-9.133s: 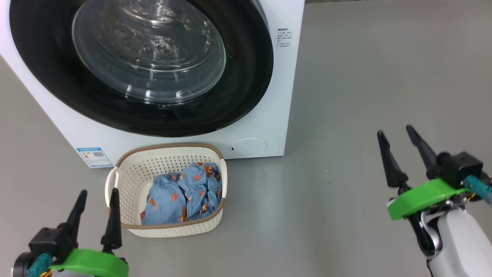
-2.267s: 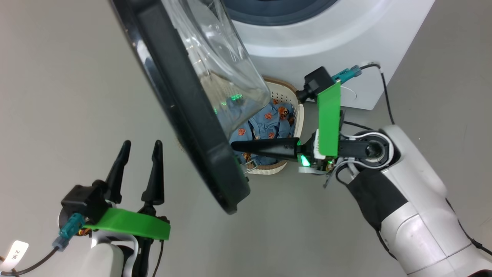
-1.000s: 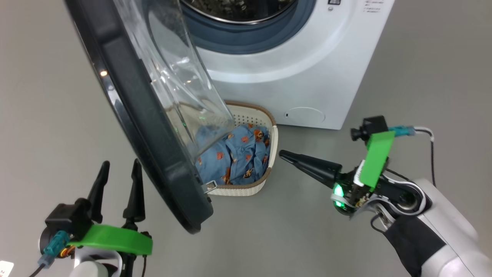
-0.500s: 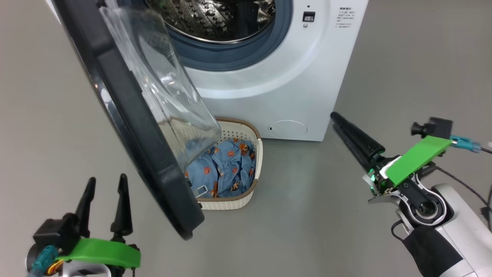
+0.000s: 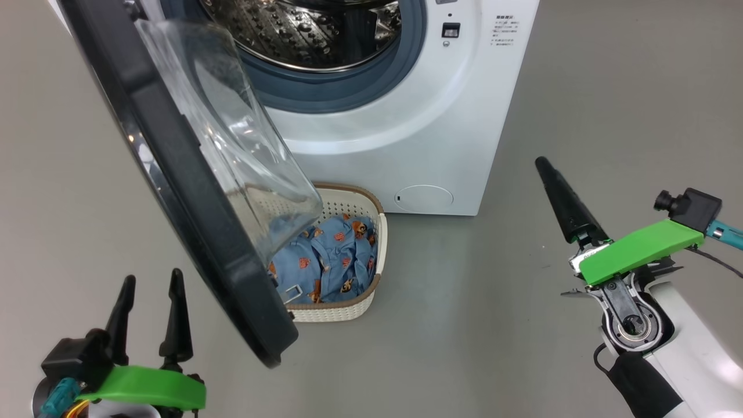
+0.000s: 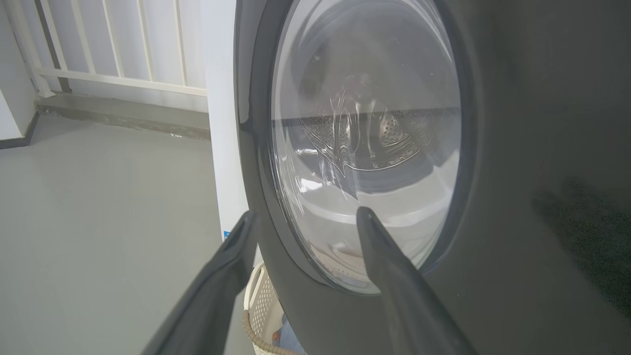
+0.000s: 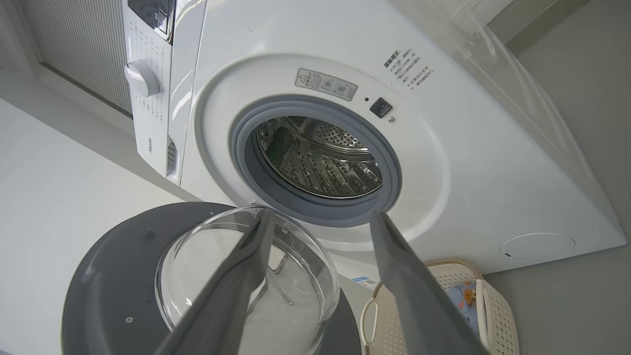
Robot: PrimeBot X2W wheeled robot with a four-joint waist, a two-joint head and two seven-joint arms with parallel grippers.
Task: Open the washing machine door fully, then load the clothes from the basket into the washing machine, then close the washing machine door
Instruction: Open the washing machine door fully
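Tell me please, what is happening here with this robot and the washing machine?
The robot is doing laundry. The washing machine door stands swung open, exposing the steel drum. The clothes lie in the basket on the floor before the washing machine, partly hidden by the door. The left gripper and right gripper are both open and hold nothing; loading has not yet begun.

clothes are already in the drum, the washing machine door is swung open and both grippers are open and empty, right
Not quite. The clothes are in the basket on the floor, not in the drum, as the head view shows. The rest holds: the washing machine door is swung open, and the left gripper and right gripper are open and empty.
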